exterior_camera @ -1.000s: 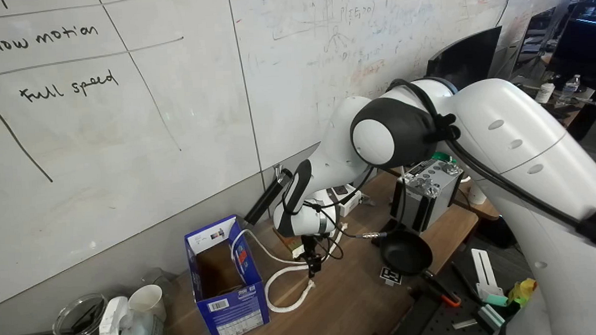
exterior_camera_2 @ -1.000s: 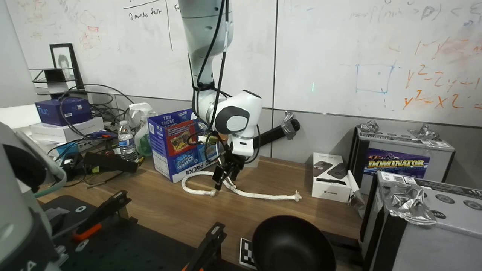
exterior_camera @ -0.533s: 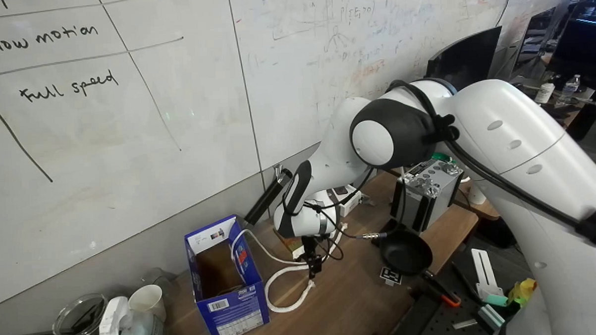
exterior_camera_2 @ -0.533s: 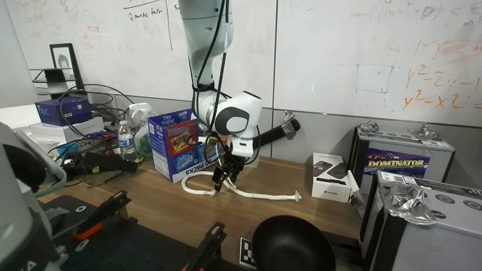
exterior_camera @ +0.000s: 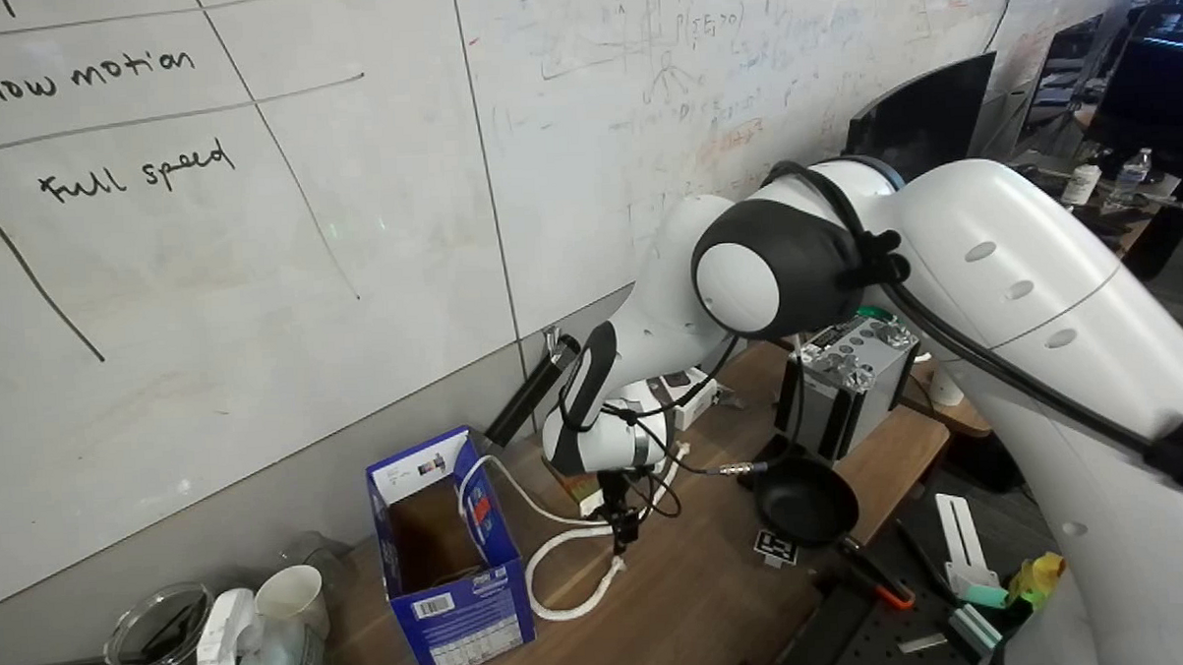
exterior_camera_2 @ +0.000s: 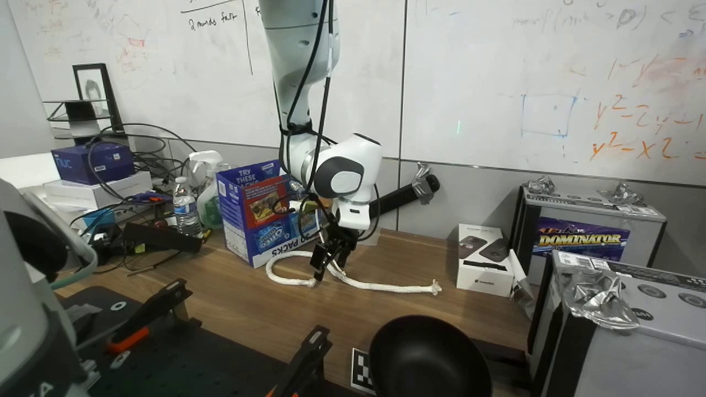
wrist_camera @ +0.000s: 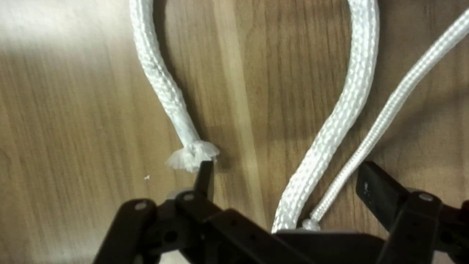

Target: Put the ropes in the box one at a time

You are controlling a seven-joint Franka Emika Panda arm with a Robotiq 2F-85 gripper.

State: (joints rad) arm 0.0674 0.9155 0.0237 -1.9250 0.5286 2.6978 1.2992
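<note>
In an exterior view the camera looks down along the flat white dry-erase board (exterior_camera: pixel 380 202) and into the open blue cardboard box (exterior_camera: pixel 469 617). In an exterior view it faces the board more squarely, the round black pan (exterior_camera_2: pixel 430 353) nearer than the box. Both exterior views share these and the white braided ropes (wrist_camera: pixel 328 141), seen from close above in the wrist view.

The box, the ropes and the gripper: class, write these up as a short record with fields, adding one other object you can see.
Box: blue, upright, open-topped, brown inside
Thick rope: white, curving across the table beside the box
Thin rope: white, leading up to the box's wall; far end unclear
Gripper: open, both ropes between its fingers; the thick rope's frayed end close to one
Pan: black, apart from the ropes
Task status: thick rope outside the box
</note>
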